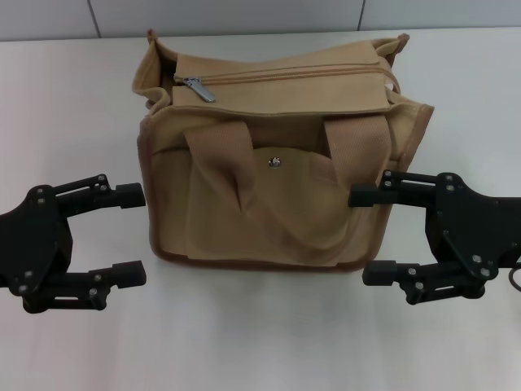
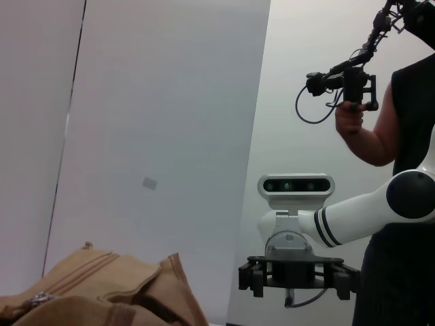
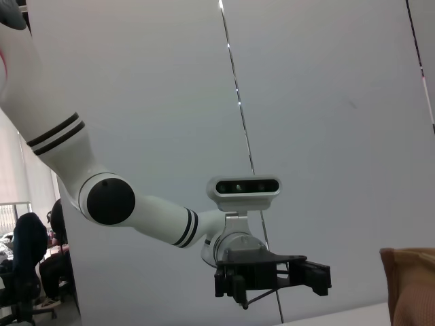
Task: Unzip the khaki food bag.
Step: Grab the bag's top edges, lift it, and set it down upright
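Note:
The khaki food bag stands upright in the middle of the white table, its front pocket flap with a silver snap facing me. Its top zipper looks shut, with the metal pull lying at the bag's left end. One webbing handle droops over the front. My left gripper hovers open beside the bag's lower left side, fingers pointing at it. On the opposite side my right gripper is open, its upper finger close to the bag. The bag's top and a corner show in the wrist views.
A pale wall runs behind the table's far edge. In the left wrist view a person stands behind the robot holding a black handheld device. Bare tabletop lies in front of the bag and to both sides.

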{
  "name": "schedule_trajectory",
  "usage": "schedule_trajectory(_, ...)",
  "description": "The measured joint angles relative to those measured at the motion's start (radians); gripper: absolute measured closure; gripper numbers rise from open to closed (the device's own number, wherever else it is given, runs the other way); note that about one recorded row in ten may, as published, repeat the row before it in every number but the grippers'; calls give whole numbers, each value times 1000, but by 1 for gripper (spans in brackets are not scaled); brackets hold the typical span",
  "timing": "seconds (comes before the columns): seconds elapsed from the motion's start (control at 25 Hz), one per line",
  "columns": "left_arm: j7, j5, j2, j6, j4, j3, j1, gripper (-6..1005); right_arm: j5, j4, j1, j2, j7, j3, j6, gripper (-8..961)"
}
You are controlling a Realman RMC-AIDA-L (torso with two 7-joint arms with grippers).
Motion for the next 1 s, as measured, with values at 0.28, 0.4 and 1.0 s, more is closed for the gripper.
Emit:
schedule_trajectory(0.28, -1, 0, 2, 0, 1, 1, -1, 145, -1, 2, 4, 0, 4, -1, 9, 128)
schedule_trajectory(0.4, -1, 0, 2, 0, 1, 1, -1, 145, -1, 3, 3, 0, 5, -1, 14, 128)
schedule_trajectory(1.0, 46, -1, -18, -187, -96, -23, 52, 144, 1, 12, -4, 4, -2, 8, 43, 129)
